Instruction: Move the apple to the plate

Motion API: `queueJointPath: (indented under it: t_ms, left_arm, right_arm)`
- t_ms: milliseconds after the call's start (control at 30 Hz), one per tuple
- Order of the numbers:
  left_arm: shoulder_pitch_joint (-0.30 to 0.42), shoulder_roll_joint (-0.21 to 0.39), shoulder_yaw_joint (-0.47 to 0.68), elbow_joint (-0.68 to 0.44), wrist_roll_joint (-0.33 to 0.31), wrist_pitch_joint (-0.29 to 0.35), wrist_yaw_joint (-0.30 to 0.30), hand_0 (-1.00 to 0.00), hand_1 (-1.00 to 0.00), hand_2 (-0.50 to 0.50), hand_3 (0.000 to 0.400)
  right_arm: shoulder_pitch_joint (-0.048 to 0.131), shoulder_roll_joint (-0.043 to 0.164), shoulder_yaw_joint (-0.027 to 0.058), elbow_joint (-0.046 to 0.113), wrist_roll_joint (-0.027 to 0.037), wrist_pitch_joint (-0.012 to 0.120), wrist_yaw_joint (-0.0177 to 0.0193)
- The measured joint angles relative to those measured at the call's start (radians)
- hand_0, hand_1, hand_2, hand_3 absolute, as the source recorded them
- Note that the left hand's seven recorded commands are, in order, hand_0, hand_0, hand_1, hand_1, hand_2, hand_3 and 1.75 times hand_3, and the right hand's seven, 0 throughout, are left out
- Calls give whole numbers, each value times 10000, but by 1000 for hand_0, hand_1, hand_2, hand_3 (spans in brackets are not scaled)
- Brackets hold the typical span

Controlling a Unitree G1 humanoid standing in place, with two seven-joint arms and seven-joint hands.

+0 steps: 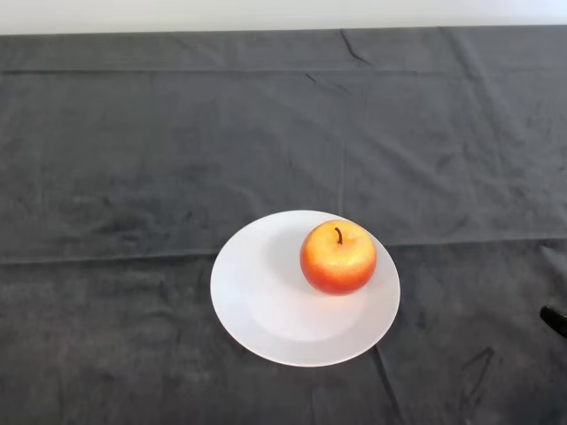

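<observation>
The apple point(337, 258) sits on the plate point(266, 310), upright, with its dark stem pointing up and a little toward the far side. It is red-orange, with a paler yellow flush over the top and down the near face, and a speckled skin. It does not rest at the plate's middle: it stands in the far right part, close to the rim there, and its bottom touches the white surface. A faint shadow falls from it across the plate toward the left and the far side. The plate is round, white and plain, and holds only the apple. It lies flat on the cloth point(133, 177), in the near half of the view and slightly right of the middle. The cloth is dark grey and covers the whole table. Several creases show in it: one long fold runs from left to right near the far edge, another runs from left to right at the level of the plate's far half and passes under it, and a thin crease runs from the far side straight down to the plate's far rim. Shorter wrinkles lie near the plate's lower right. Beyond the far edge of the cloth a pale strip point(283, 13) crosses the top of the view. At the right edge, level with the plate's near part, a small black shape point(555, 320) juts in; too little of it shows to tell what it is
</observation>
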Motion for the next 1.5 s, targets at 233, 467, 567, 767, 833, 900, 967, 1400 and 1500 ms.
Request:
queueJointPath:
  t_ms: [233, 467, 567, 767, 833, 900, 967, 1400, 1500]
  left_arm:
    - [0, 0, -26, 0, -4, 0, 0, 0, 0, 0, 0]
    - [0, 0, -27, 0, -37, 0, 0, 0, 0, 0, 0]
    - [0, 0, -30, 0, -151, 0, -1, 0, 0, 0, 0]
    - [0, 0, -37, 0, -282, 0, -1, 0, 0, 0, 0]
    - [0, 0, -39, 0, -289, 0, -1, 0, 0, 0, 0]
    - [0, 0, -42, 0, -291, 0, -1, 0, 0, 0, 0]
    - [0, 0, -44, 0, -291, 0, -1, 0, 0, 0, 0]
    - [0, 0, -45, 0, -305, 0, -3, 0, 0, 0, 0]
    - [0, 0, -45, 1, -306, 0, -3, 0, 0, 0, 0]
  right_arm:
    - [0, 0, 0, 0, 0, 0, 0]
    - [0, 0, 0, 0, 0, 0, 0]
    - [0, 0, 0, 0, 0, 0, 0]
    - [0, 0, 0, 0, 0, 0, 0]
    - [0, 0, 0, 0, 0, 0, 0]
    - [0, 0, 0, 0, 0, 0, 0]
    - [0, 0, 0, 0, 1, 0, 0]
    - [0, 0, 0, 0, 1, 0, 0]
    - [0, 0, 0, 0, 1, 0, 0]
